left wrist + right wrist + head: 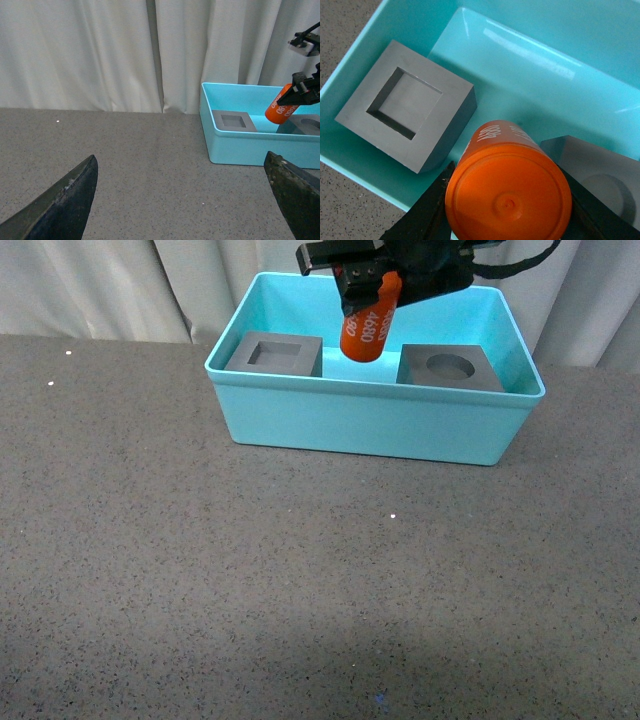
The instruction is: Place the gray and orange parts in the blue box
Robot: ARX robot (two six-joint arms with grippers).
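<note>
The blue box [370, 425] stands at the back of the grey table. Inside it, a gray cube with a square recess [275, 353] sits at the left end and a gray cube with a round recess [450, 368] at the right end. Between them, above the box's middle, my right gripper [372, 288] is shut on the orange cylinder [370, 325], which hangs tilted with white digits showing. The right wrist view shows the cylinder's end [507, 200] between the jaws, the square-recess cube [407, 102] beside it. My left gripper [182, 200] is open over bare table, left of the box [250, 145].
White curtains [100, 50] hang close behind the table and the box. The speckled grey tabletop [300, 590] stretches wide in front of the box.
</note>
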